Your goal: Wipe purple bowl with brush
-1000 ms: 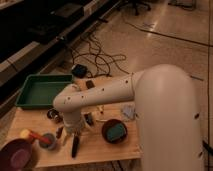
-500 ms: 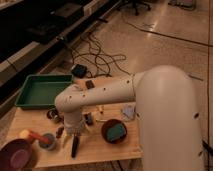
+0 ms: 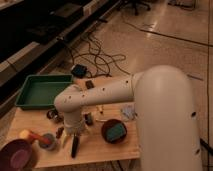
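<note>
The purple bowl [image 3: 17,156] stands at the table's near left corner, its violet inside showing. My gripper [image 3: 75,134] hangs under the white arm's wrist over the front middle of the table, to the right of the bowl and apart from it. A slim black brush [image 3: 74,147] reaches from just under the gripper toward the table's front edge. It is not held but lies on the table.
A green tray [image 3: 40,92] sits at the back left of the wooden table [image 3: 100,152]. A reddish-brown bowl [image 3: 114,131] stands right of the gripper. A grey-blue cup [image 3: 48,142] and a red-handled, yellow-tipped tool [image 3: 31,136] lie between gripper and purple bowl. Cables cross the floor behind.
</note>
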You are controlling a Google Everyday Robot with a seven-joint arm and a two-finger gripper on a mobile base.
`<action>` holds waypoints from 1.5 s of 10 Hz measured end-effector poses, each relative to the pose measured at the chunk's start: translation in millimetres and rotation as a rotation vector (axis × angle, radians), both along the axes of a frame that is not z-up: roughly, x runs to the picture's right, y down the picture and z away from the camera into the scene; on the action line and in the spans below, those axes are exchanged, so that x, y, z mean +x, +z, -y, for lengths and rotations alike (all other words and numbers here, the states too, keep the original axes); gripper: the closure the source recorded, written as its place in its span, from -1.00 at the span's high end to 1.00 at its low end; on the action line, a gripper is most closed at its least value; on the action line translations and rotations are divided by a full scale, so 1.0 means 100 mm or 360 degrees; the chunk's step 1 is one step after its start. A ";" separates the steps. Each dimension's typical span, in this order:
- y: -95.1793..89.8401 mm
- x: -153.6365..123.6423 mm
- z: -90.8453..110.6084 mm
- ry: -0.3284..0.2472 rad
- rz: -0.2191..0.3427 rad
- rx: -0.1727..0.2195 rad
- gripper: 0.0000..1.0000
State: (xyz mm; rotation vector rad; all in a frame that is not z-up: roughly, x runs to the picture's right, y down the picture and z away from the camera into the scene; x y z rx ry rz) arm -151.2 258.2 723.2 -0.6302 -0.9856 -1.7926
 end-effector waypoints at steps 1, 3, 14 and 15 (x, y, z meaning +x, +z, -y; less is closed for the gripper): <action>0.06 -0.02 -0.07 -0.0004 -0.0010 0.0004 0.60; 0.16 -0.13 -0.17 -0.0003 -0.0007 0.0036 0.60; 0.69 -0.08 -0.40 0.0052 -0.0079 0.0059 0.34; 0.69 -0.07 -0.38 0.0052 -0.0079 0.0063 0.15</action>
